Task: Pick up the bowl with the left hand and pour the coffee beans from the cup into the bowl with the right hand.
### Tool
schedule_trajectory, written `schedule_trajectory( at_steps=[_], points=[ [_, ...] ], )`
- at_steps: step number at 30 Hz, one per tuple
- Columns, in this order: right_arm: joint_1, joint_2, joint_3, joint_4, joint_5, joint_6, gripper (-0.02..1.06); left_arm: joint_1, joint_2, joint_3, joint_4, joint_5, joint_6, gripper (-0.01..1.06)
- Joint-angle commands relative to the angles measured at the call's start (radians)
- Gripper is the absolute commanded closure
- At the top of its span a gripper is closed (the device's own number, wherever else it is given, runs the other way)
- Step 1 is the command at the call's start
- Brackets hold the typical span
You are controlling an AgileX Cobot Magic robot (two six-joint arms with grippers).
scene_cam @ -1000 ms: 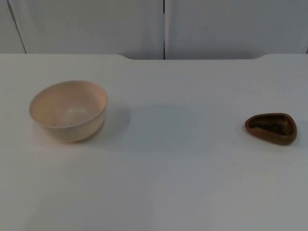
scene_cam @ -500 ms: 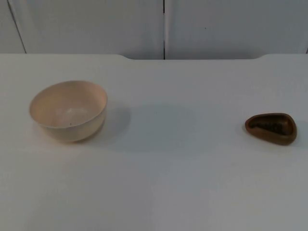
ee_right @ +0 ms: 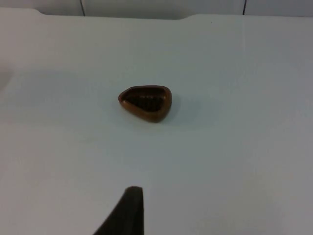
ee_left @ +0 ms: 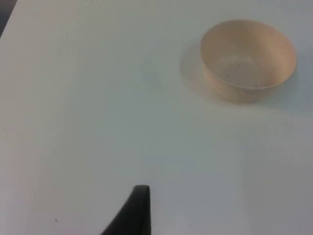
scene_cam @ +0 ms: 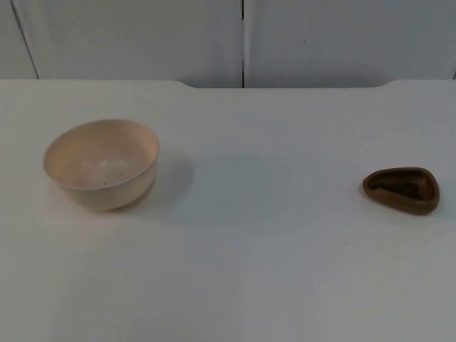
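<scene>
The left end effector [ee_left: 139, 210] hangs above bare bench [scene_cam: 235, 271], well apart from the bowl [scene_cam: 101, 164]; one black fingertip stands in the left wrist view, and whether the fingers are wide or narrow I cannot tell; the right end effector [ee_right: 129, 210] likewise hangs over bare bench, well short of the cup [scene_cam: 401, 189], with one dark fingertip in view and its opening not to be told.

The bowl, cream and round, sits upright on the left half of the bench, mouth up; in the left wrist view [ee_left: 248, 59] its inside is pale with a few tiny dark specks; being round it has no long axis; bare white surface lies all around it, toward the near edge, toward the middle and toward the wall [scene_cam: 242, 39].

The cup, small, brown and of rounded triangular outline, sits upright on the right half, near the right side of the top view; its long axis runs roughly across the bench, the broader end toward the right and the narrower rounded end toward the bowl; in the right wrist view [ee_right: 145, 103] the narrower end lies toward the left and dark contents lie inside the rim; individual beans are too small to tell.

Bowl and cup are well apart, with open bench between them; the far edge of the bench meets the grey wall, where a shallow notch cuts into the edge behind the middle.
</scene>
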State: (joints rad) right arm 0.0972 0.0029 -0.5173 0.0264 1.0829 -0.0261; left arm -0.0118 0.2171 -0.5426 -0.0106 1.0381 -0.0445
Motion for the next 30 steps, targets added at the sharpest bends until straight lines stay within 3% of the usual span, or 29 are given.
schedule_trajectory(
  at_steps=[1,5,21,30],
  points=[
    [-0.007,-0.003,0.001,0.005,-0.004,0.001,-0.01,0.003,0.026,-0.015,-0.018,-0.021,0.01,0.0],
    [-0.007,-0.003,0.001,0.003,-0.004,0.001,-0.01,0.003,0.064,-0.036,-0.063,-0.064,0.013,0.0],
    [-0.007,-0.003,0.001,0.003,-0.004,0.001,-0.01,0.003,0.24,-0.051,-0.176,-0.092,0.028,0.0],
    [-0.007,-0.003,0.001,0.003,-0.004,0.001,-0.01,0.003,0.389,-0.16,-0.185,-0.132,0.07,0.0]
  ],
)
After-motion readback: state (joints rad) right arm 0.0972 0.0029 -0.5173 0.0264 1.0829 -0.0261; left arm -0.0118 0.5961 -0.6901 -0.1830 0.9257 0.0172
